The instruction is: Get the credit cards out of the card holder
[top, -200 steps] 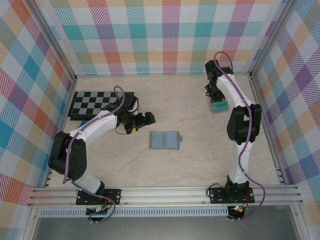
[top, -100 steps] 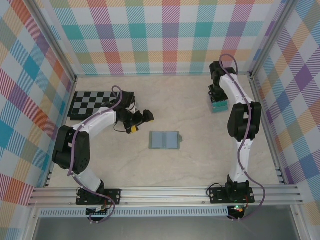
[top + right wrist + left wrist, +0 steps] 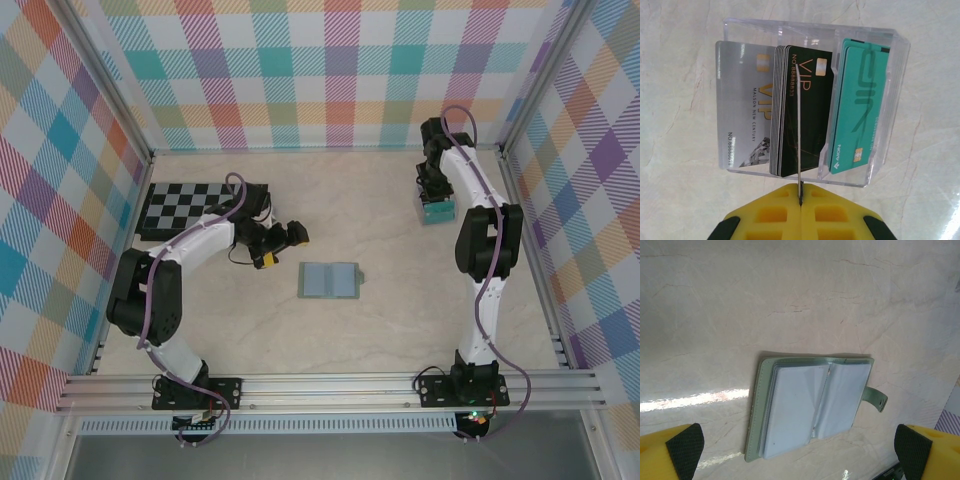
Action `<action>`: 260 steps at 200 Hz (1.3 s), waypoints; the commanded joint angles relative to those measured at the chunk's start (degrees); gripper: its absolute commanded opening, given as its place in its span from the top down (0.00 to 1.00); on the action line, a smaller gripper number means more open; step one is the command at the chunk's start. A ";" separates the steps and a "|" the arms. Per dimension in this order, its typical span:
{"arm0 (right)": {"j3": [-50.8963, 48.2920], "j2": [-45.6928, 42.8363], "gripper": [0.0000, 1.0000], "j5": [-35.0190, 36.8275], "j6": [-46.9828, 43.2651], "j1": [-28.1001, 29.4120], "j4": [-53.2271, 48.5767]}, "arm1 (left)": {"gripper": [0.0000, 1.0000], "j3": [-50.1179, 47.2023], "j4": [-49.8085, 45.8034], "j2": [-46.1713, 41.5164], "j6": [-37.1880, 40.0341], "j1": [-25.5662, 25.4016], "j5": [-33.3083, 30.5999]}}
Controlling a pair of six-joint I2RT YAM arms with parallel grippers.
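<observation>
Card holder: lies open and flat on the table, grey-blue pockets up, its tab clasp sticking out from the right half.
My left gripper: jaws spread wide, just left of the card holder and a little beyond it.
My right gripper: pinched tight on a thin card, seen edge-on; well apart from the card holder, off to its far right.
Clear box: beneath my right gripper, holding a silver card, black cards and teal cards.
Chessboard: far left of the card holder.
</observation>
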 commanded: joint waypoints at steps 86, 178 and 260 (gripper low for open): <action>-2.18 1.02 1.00 1.33 5.71 -0.83 -1.02 | 0.00 0.69 -0.18 1.14 -0.63 0.70 1.39; -5.42 -1.91 1.00 -0.61 4.96 -1.51 1.97 | 0.00 0.35 0.09 1.56 -0.74 0.70 1.48; -7.43 -3.70 1.00 0.20 4.93 -1.97 2.91 | 0.00 -0.10 0.88 1.49 -1.23 0.70 1.89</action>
